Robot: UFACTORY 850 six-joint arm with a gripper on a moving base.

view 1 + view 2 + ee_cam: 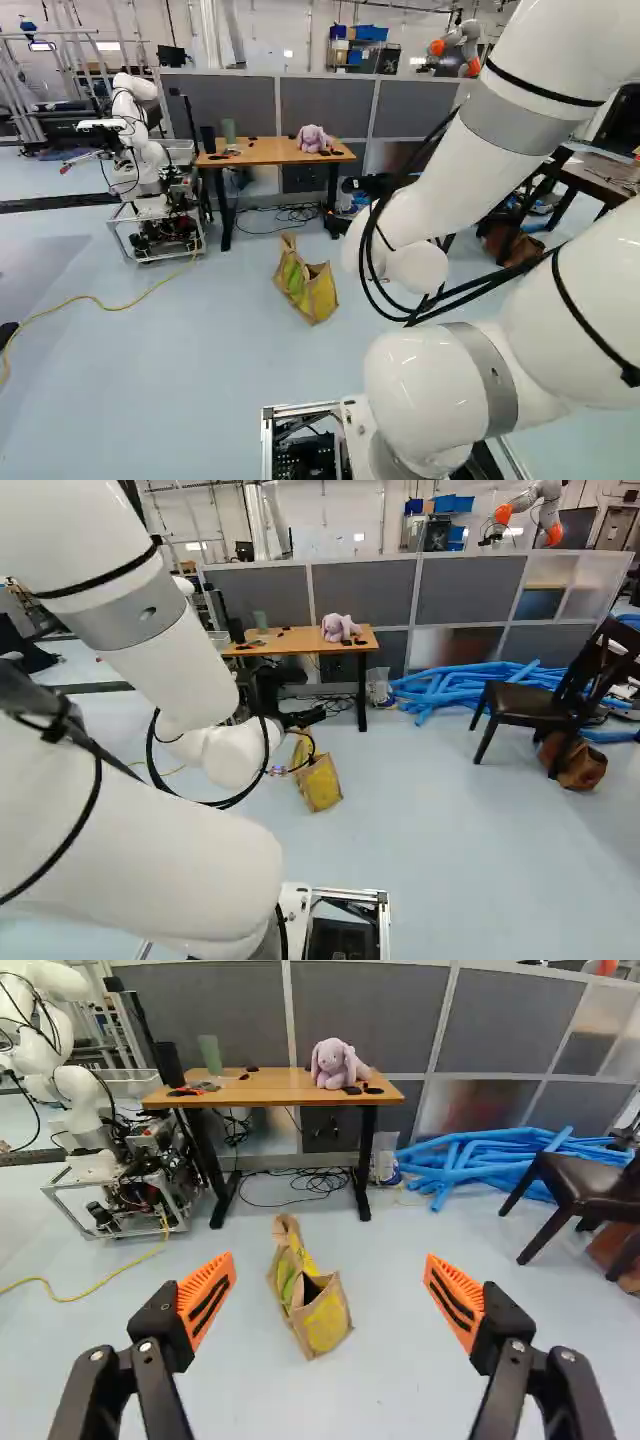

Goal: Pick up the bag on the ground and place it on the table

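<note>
In the right base view my gripper [302, 718] shows as a dark shape beyond the arm's white wrist, partly hidden. The wrist view has the gripper [329, 1278] open, its orange pads wide apart with nothing held. A tan and yellow bag [325, 1322] stands on the floor ahead, appearing between the fingers but well beyond them and touched by neither. Its top gapes, with one side rising higher. The same bag [308, 290] is left of the arm in the left base view. Behind it is the wooden-topped table [260, 1090] on dark legs.
A plush rabbit [336, 1063], a green cup [210, 1054] and small dark items are on the table. Another robot [140, 140] on a wheeled frame stands left of it, a yellow cable trailing. Black cables lie under the table. Blue tubes [470, 1160] and a dark chair [540, 700] are rightward.
</note>
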